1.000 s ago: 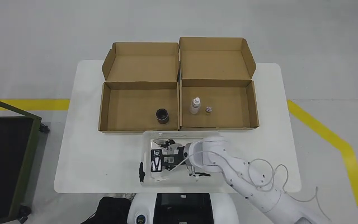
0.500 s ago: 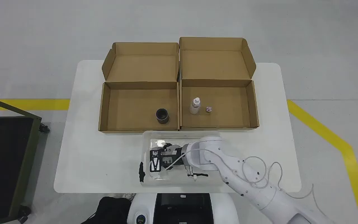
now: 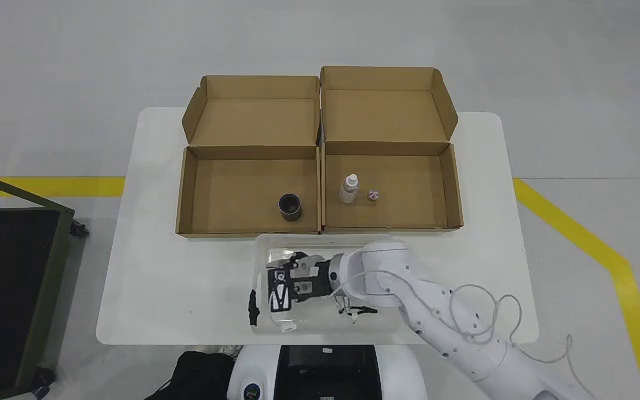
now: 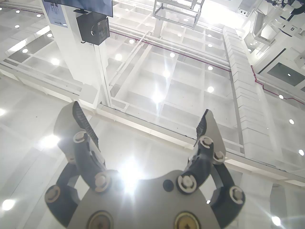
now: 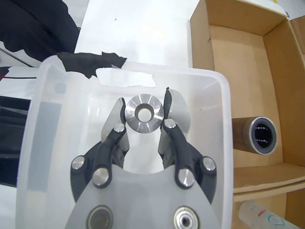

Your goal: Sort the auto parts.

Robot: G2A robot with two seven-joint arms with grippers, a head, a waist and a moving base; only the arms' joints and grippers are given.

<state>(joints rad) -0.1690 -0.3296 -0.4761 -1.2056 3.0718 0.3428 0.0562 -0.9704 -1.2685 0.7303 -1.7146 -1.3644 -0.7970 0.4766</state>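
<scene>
The right gripper (image 5: 144, 96) is down inside the clear plastic bin (image 5: 224, 91), and its two fingers press on opposite sides of a silver metal ring (image 5: 144, 113) with a round centre hole, so the ring is clamped between the jaws. Whether the ring rests on the bin floor or hangs just above it cannot be told. The ring sits near one end wall of the bin, with bare floor all round the fingers. A white label (image 5: 126, 80) and a torn scrap of black tape (image 5: 90, 60) are on the wall just beyond the fingertips. In the top view the bin lies at the near edge of the white table (image 3: 160, 280), just in front of two open cardboard boxes set side by side. One box (image 3: 230, 190) holds a dark cylindrical bearing (image 3: 291, 206) near the corner closest to the bin; the other box (image 3: 410, 190) holds a small white bottle (image 3: 348, 188) and a tiny part (image 3: 373, 195) beside it. Both boxes have much bare floor. The left gripper (image 4: 141, 107) points up at the ceiling, its jaws spread wide with nothing between them.
</scene>
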